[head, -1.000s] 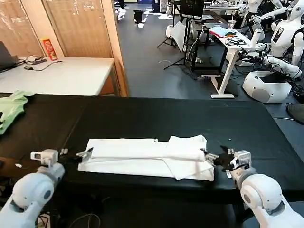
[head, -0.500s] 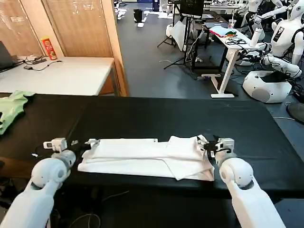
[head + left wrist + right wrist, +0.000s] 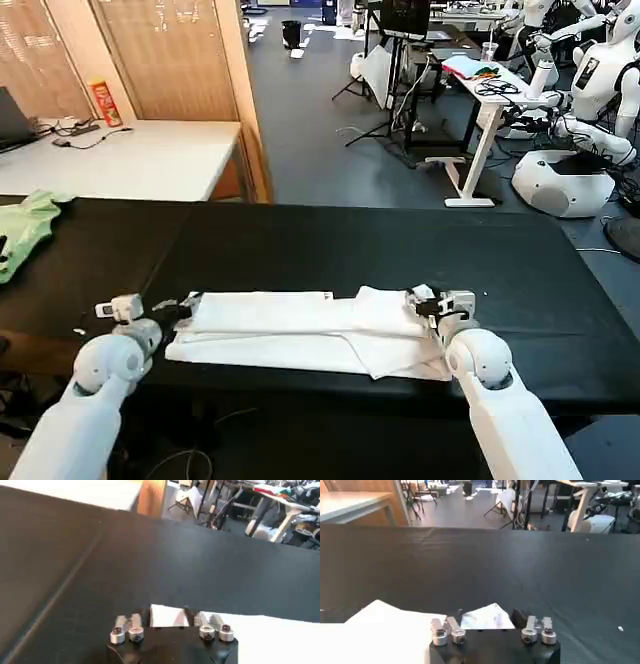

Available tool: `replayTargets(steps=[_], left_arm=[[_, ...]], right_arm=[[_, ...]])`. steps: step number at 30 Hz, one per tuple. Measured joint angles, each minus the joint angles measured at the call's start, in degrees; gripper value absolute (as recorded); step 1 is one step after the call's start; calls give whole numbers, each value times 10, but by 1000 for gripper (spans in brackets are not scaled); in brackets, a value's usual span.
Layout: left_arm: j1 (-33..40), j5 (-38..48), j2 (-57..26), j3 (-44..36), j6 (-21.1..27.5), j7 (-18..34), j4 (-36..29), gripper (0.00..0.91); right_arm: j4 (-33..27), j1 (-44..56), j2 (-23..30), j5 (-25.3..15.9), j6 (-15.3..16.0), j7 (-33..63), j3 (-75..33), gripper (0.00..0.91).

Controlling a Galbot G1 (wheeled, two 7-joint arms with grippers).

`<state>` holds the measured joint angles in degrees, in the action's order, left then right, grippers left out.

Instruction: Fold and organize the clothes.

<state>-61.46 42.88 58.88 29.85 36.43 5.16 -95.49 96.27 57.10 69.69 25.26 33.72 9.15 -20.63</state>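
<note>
Left gripper (image 3: 181,305) sits at the left end of the folded T-shirt (image 3: 300,330), low on the black table (image 3: 330,250); in the left wrist view its fingers (image 3: 191,616) stand a little apart with a white corner of the T-shirt (image 3: 167,616) between them, so it looks clamped on the cloth edge. Right gripper (image 3: 420,300) mirrors it at the shirt's right end, beside the bunched-up sleeve part; in the right wrist view the gripper (image 3: 487,617) has a crumpled white fold (image 3: 487,616) between its two dark fingers (image 3: 518,617), again looks gripped. Shirt lies as a long narrow band stretched between the two grippers, along the table's near edge, top layer folded over a wider bottom layer, with a flap poking out toward the robot just inside the right gripper. No print visible, all white side up. Green garment (image 3: 22,228) lies well away, beyond the left gripper at the far left table edge, untouched. Beige table (image 3: 130,160) stands behind that corner, farther from both grippers.
</note>
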Motion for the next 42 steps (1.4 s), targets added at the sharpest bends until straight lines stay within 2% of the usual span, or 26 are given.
replayTargets(steps=[5, 10, 11, 12, 21, 26, 30, 35, 40, 42], left_arm=[[4, -38, 2, -8, -28, -3, 3, 0], [15, -63, 8, -12, -39, -6, 9, 0], [16, -63, 8, -12, -39, -7, 9, 439], [18, -67, 8, -13, -40, -10, 9, 878], [22, -84, 0, -6, -53, -19, 5, 878], [13, -59, -12, 9, -50, -14, -8, 878], [-14, -19, -14, 29, -41, -6, -36, 878], [-80, -28, 3, 53, -50, -10, -82, 878], [-115, -41, 26, 59, -57, -10, -91, 878], [-124, -45, 32, 59, -59, -11, -93, 770]], right_arm=[[9, 12, 11, -33, -23, 29, -9, 0], [20, 30, 23, -43, -36, 26, -21, 29], [22, 33, 23, -42, -36, 19, -23, 117], [25, 36, 23, -41, -35, 13, -25, 878], [68, 61, 1, -20, -31, -11, -48, 878], [111, 84, -17, -4, -23, -10, -62, 878], [148, 107, -24, 5, -21, -10, -75, 878], [179, 131, -24, 5, -21, -13, -84, 878], [200, 148, -23, 4, -21, -13, -87, 878], [205, 153, -25, 4, -22, -13, -90, 878]])
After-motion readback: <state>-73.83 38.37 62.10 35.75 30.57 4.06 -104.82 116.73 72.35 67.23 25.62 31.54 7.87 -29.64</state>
